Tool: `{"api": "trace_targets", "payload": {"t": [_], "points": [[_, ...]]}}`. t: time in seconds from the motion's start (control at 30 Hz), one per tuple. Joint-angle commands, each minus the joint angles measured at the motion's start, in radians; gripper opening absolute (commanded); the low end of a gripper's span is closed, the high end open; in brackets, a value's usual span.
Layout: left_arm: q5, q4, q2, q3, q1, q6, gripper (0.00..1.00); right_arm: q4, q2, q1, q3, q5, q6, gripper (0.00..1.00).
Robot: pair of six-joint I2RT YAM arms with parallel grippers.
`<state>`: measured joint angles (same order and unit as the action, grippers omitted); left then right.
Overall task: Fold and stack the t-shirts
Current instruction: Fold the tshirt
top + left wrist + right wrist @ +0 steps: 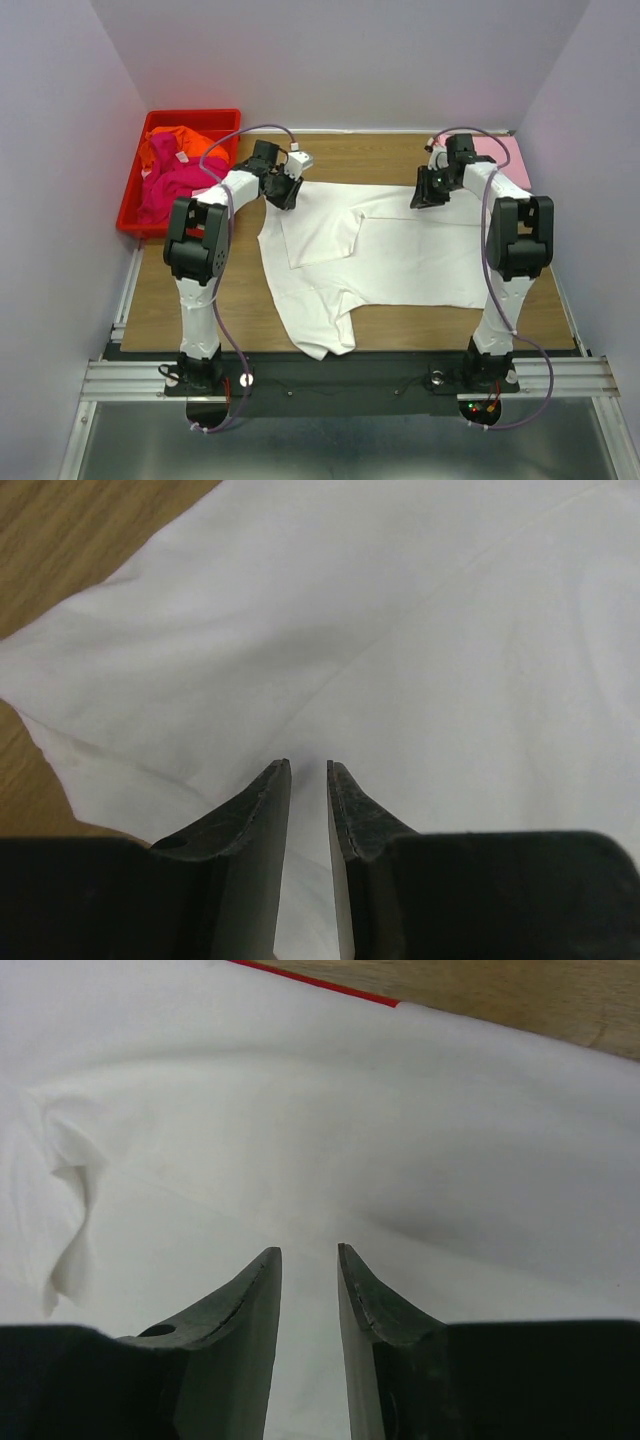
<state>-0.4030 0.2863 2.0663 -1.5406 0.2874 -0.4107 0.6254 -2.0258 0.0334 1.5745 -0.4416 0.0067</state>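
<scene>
A large white t-shirt [400, 260] lies spread across the wooden table [170, 300], with its far part folded over toward the front. My left gripper [285, 190] hangs over the shirt's far left corner. In the left wrist view this gripper [309, 765] is open by a narrow gap, with only the white t-shirt [400, 630] lying beneath it. My right gripper [428, 195] is over the shirt's far part. Its wrist view shows this gripper [309, 1250] open too, above the white t-shirt [300, 1110], holding nothing. Orange [165, 145] and magenta [170, 185] t-shirts fill the bin. A pale pink t-shirt [505, 158] lies at the back right.
The red plastic bin [135, 195] stands at the table's back left, close to my left arm. Walls close in the table at the back and on both sides. A sleeve of the white shirt hangs near the front edge [320, 340].
</scene>
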Motion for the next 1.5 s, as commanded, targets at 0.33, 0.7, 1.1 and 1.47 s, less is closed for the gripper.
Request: {"api": "trace_targets", "payload": {"t": [0.33,0.7,1.1,1.47], "points": [[0.053,0.099,0.238,-0.312,-0.108,0.024,0.29,-0.007,-0.26,-0.007,0.244,0.087,-0.07,0.36],[-0.193,0.284,-0.111,-0.241,-0.119,-0.195,0.5,0.075,0.167,-0.007,0.095,0.018,-0.333,0.93],[-0.211,0.376,-0.462,0.237,-0.119,-0.39,0.47,0.25,0.621,-0.01,-0.477,0.29,-0.797,0.54],[-0.221,0.384,-0.517,0.358,-0.117,-0.439,0.47,0.247,0.679,-0.125,-0.688,0.392,-0.945,0.53]]}}
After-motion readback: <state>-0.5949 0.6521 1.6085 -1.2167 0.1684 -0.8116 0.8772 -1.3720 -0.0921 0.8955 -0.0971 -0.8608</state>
